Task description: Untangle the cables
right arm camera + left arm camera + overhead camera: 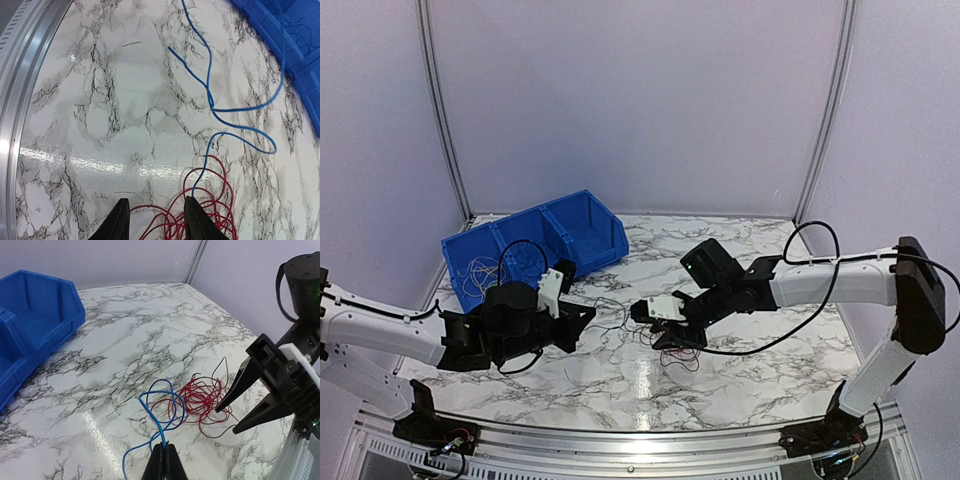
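The cables lie at the middle of the marble table: a red tangle (204, 399) and a looping blue wire (162, 407) that crosses into it. A thin dark strand (223, 371) rises from the red tangle. My left gripper (164, 444) is shut on the blue wire, just near of its loops; it also shows in the top view (582, 322). My right gripper (156, 207) is open, its fingers (235, 390) over the red tangle's right side, red loops (200, 220) between and under them. The blue wire (235, 127) runs away from it. In the top view the right gripper (660, 325) sits over the tangle (682, 355).
A blue bin (535, 245) with three compartments stands at the back left, holding more thin wires (480, 272); it also shows in the left wrist view (35, 320) and the right wrist view (295, 40). The table's metal front rail (25, 75) runs beside the right gripper.
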